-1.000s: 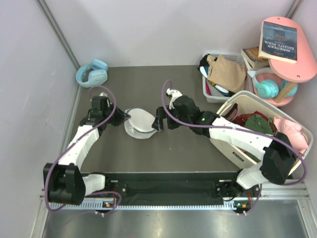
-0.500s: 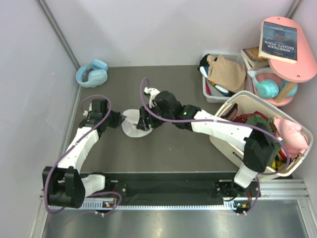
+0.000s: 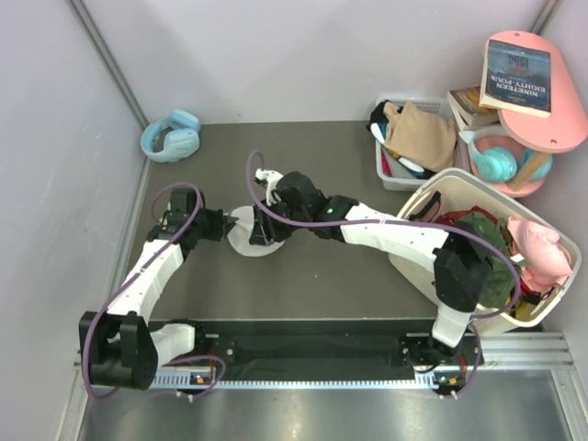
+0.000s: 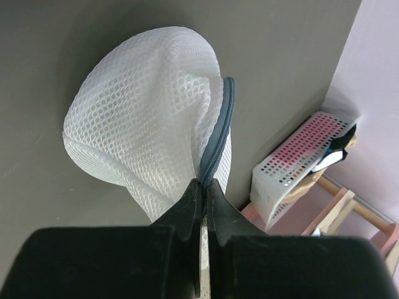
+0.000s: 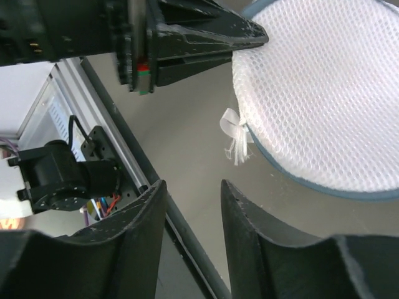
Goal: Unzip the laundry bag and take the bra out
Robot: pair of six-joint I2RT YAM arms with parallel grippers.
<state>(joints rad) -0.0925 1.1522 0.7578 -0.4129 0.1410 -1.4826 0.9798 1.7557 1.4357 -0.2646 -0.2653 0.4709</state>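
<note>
The laundry bag (image 3: 246,235) is a small round white mesh pouch lying on the dark table, its grey zip (image 4: 219,134) running round the rim. My left gripper (image 3: 221,226) is shut on the bag's zipped rim at its left edge (image 4: 204,182). My right gripper (image 3: 261,233) hovers over the bag's near side. In the right wrist view its jaws (image 5: 193,187) stand open with nothing between them, a short way from a white ribbon tag (image 5: 235,134) on the rim of the bag (image 5: 324,87). The bra is hidden.
A big white basket (image 3: 432,276) of clothes stands at the right, and a small grey crate (image 3: 393,167) with tan cloth lies behind it. Blue headphones (image 3: 172,135) lie at the back left. A pink shelf (image 3: 551,133) with a book is at the far right.
My right arm has swung left across the bag and its jaws have narrowed. The bag and my left gripper have shifted a little to the left.
</note>
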